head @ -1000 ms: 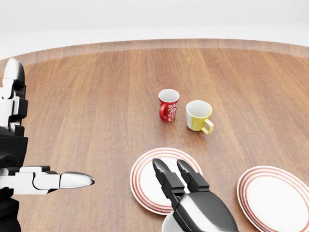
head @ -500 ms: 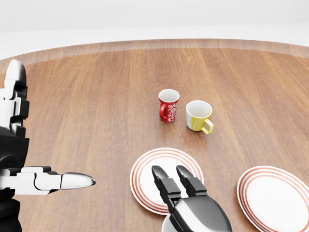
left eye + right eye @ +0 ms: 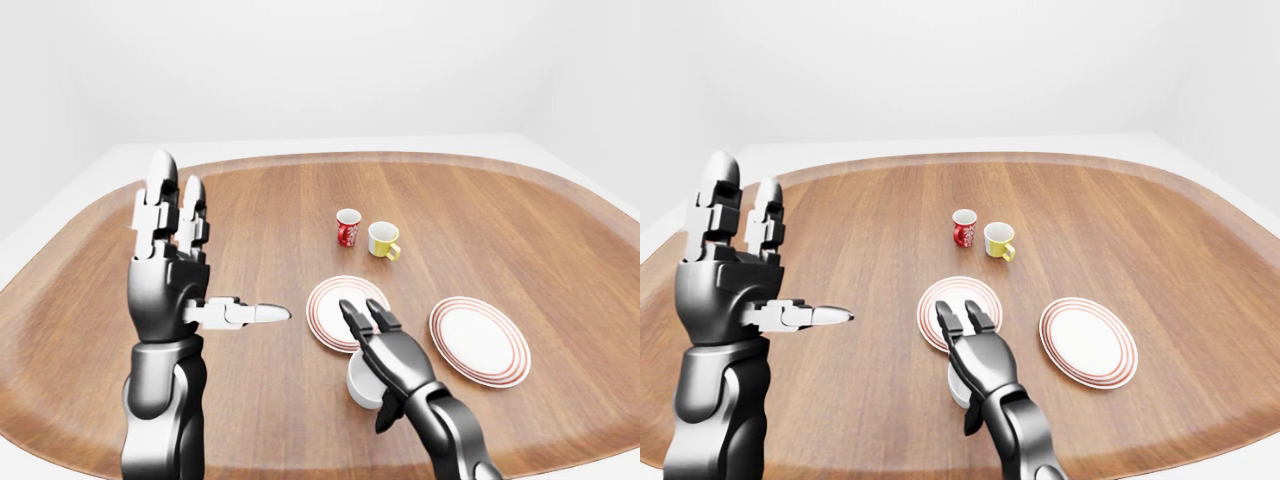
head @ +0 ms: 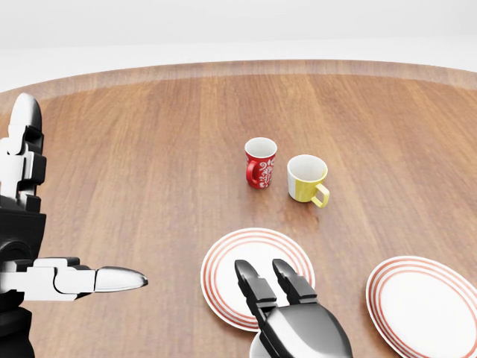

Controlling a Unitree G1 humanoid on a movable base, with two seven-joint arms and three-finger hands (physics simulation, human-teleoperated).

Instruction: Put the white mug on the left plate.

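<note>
Left-eye view: my right hand [image 3: 385, 352] drapes over the white mug [image 3: 364, 383], grip unclear, near the table's [image 3: 250, 200] near edge, beside the left plate [image 3: 332, 300]; left hand [image 3: 170, 275] splayed, clear.

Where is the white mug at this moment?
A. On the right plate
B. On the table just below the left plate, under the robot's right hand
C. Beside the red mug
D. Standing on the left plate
B: in the left-eye view the white mug stands on the wood below the left plate, with the right robot hand over it; the plate itself carries nothing.
</note>
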